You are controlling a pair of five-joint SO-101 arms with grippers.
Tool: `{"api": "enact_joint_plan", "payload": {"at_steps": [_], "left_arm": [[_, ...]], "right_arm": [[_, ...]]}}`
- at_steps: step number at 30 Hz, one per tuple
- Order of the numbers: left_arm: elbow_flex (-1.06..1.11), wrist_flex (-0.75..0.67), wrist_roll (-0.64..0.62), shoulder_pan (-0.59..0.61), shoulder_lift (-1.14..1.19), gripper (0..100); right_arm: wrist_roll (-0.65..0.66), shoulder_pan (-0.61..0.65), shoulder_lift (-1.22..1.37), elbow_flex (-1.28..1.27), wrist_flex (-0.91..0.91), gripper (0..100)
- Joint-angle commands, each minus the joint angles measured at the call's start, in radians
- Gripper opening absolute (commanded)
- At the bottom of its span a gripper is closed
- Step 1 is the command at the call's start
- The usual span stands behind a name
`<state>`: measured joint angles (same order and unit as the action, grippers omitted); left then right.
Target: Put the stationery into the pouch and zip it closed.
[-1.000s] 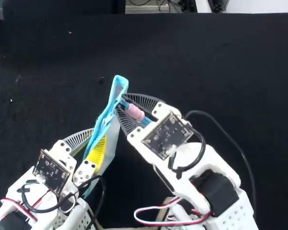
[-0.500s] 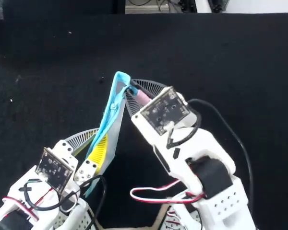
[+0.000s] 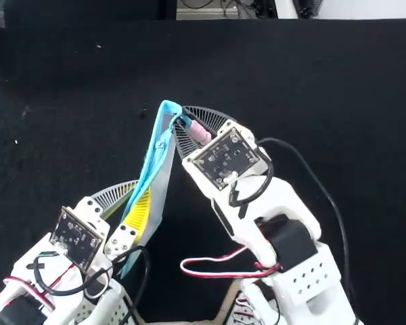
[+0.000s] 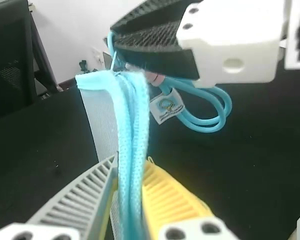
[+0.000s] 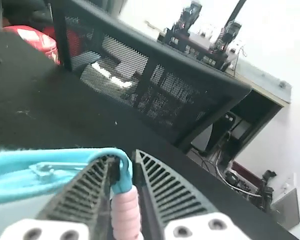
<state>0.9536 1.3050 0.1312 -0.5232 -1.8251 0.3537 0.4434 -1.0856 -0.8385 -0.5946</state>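
High view: black bench (image 3: 311, 88). The pouch (image 3: 155, 159) is held off it on edge, its teal zip edge running from near the left gripper (image 3: 141, 193) up to the right gripper (image 3: 181, 122). The left jaws, one grey and one yellow, are clamped on the near end of the pouch, one on each face. The right jaws, black and ribbed, are at the far corner and closed on the pull cord (image 3: 184, 123), with its pink bead (image 3: 199, 133) lying between them. The two arms are close together at the near edge of the bench. Left wrist view: the left gripper (image 4: 131, 165) pinches the pouch (image 4: 132, 125), grey finger (image 4: 77, 200) on the mesh side and yellow finger (image 4: 172, 200) on the other. The two teal lips lie together along the length that shows. At the far end the right gripper (image 4: 117, 35) sits on the corner. A loop of blue pull cord (image 4: 210, 112) hangs beside the pouch, and a small label tag (image 4: 165, 107) lies just beside the teal edge. Right wrist view: the right gripper (image 5: 123, 167) has its jaws tight on either side of the pink bead (image 5: 126, 212), with the pull cord (image 5: 121, 175) hooked between the tips. The metal zip slider (image 5: 45, 167) lies on the teal edge of the pouch (image 5: 15, 177), just beside one fingertip. A black mesh panel (image 5: 155, 90) stands behind the bench.
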Motion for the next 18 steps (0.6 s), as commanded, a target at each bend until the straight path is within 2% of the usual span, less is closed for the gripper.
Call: {"api": "enact_joint_plan", "payload": {"at_steps": [1,7,18], "left_arm": [[0.002,0.014,-0.003,-0.015,-0.002,3],[0.002,0.014,-0.003,-0.015,-0.002,3],[-0.001,0.014,-0.003,-0.015,-0.002,3]], "right_arm": [[0.011,-0.121,0.013,-0.001,0.055,1.1],[0.017,-0.169,0.053,0.004,0.083,1.1],[0.011,-0.258,0.312,0.136,0.078,1.1]]}}
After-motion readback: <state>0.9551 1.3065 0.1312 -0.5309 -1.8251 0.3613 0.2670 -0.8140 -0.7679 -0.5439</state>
